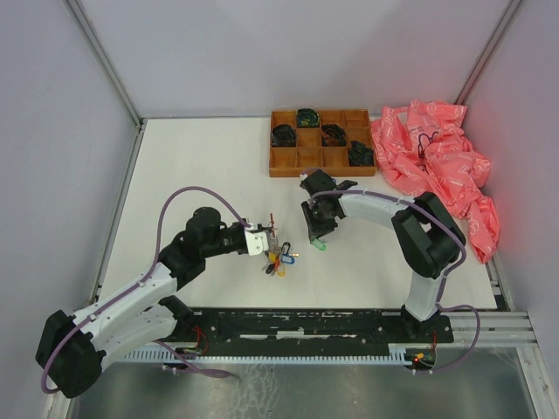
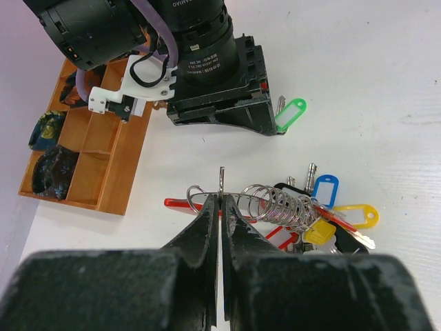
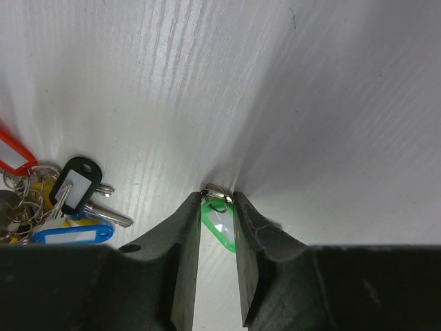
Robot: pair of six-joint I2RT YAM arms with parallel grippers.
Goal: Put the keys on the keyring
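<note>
Left gripper [image 2: 222, 207] is clamped shut on the keyring [image 2: 222, 181]. In the left wrist view you see the thin wire edge-on, poking straight up out of the two black fingers [image 2: 203, 231], bottom centre of the frame. The rest of the bunch of keys [image 2: 324, 207] hangs off to the right of that: a row of little split rings stacked like a spring, then blue, yellow, black and red tags fanned out on the white table [image 1: 201, 157]. A red strap [image 2: 180, 203] sticks out to the left of the fingers.

In the top view this all sits about mid-frame, with the bunch just below the left gripper's tip.

Right gripper [image 3: 216, 197] is pointing down at the table, a bit right of the bunch. Its jaws stand partly apart, and the green-tagged key [image 3: 219, 229] lies flat on the table in the gap between them, its small ring at the top end. Can't really tell if the fingers touch the tag's edges; it's a snug fit. So that key is off the keyring, near the bunch but apart from it.

Wooden tray [image 1: 281, 166] with dark coiled stuff in its compartments sits at the top centre of the top view, and a crumpled pink plastic bag [image 1: 437, 161] is along the right side.
</note>
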